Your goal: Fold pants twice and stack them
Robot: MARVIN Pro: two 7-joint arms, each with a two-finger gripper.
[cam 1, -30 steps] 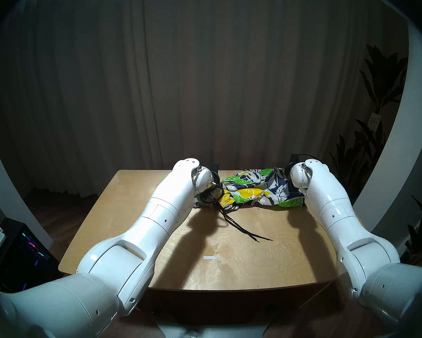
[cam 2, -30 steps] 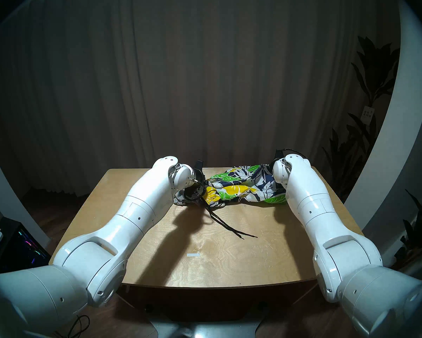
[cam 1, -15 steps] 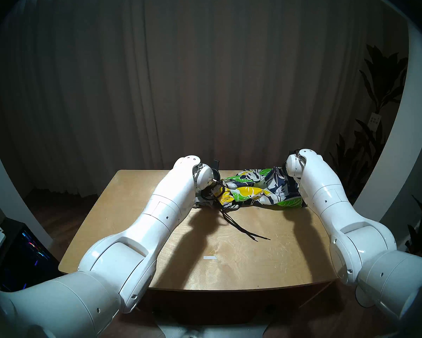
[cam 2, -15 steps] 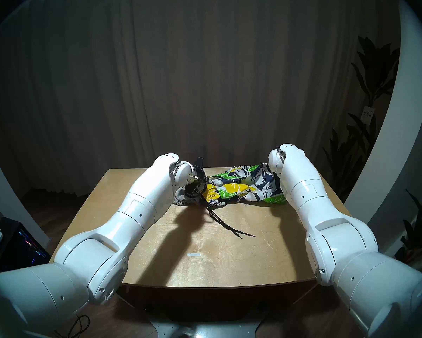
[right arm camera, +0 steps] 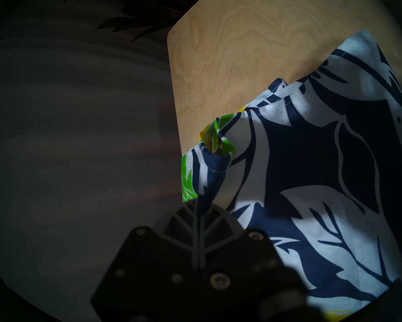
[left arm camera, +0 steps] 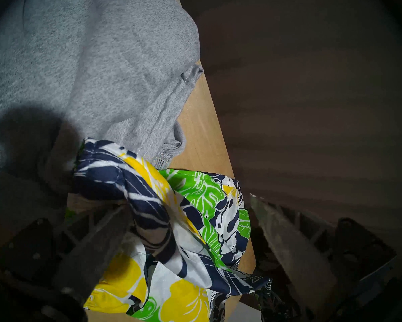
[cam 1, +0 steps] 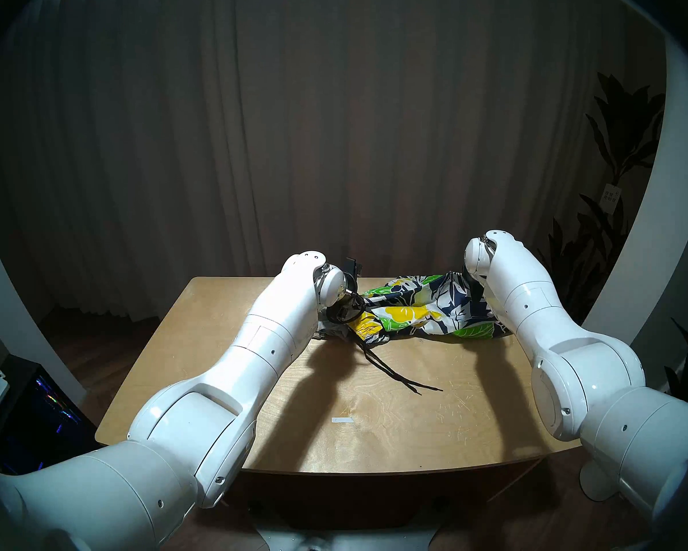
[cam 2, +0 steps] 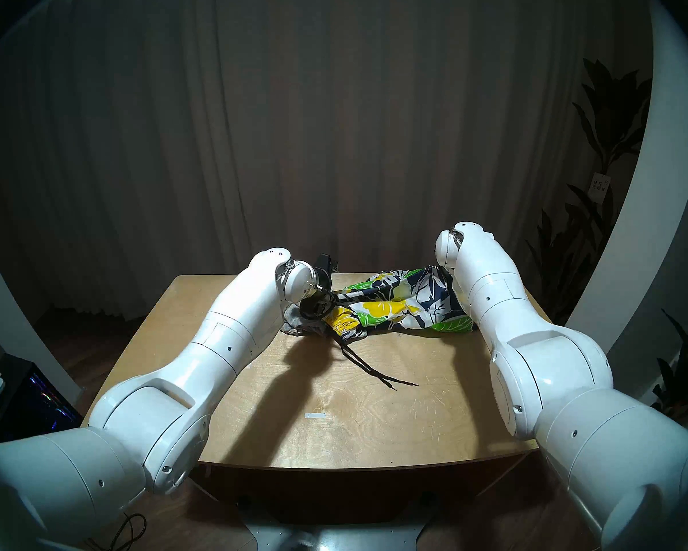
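Note:
The floral shorts (cam 1: 426, 311) lie bunched along the far part of the wooden table (cam 1: 374, 427), their black drawstring (cam 1: 398, 373) trailing toward me. In the right wrist view my right gripper (right arm camera: 200, 205) is shut on a corner of the floral shorts (right arm camera: 311, 175) and holds that end a little above the table. In the left wrist view my left gripper (left arm camera: 188, 205) stands open, its fingers (left arm camera: 97, 240) wide apart with floral cloth (left arm camera: 183, 221) lying loose between them. The grey shorts (left arm camera: 90, 70) lie crumpled beyond it, near the table's far edge, and show in the head view only as a sliver (cam 1: 326, 328).
A small white tape mark (cam 1: 342, 420) sits on the near half of the table. A dark computer case (cam 1: 36, 411) stands on the floor at the left, potted plants (cam 1: 613, 172) at the right, and a curtain hangs behind the table.
My left gripper has opened and let go of the floral cloth. The right gripper has turned, still holding the right end of the floral shorts slightly up.

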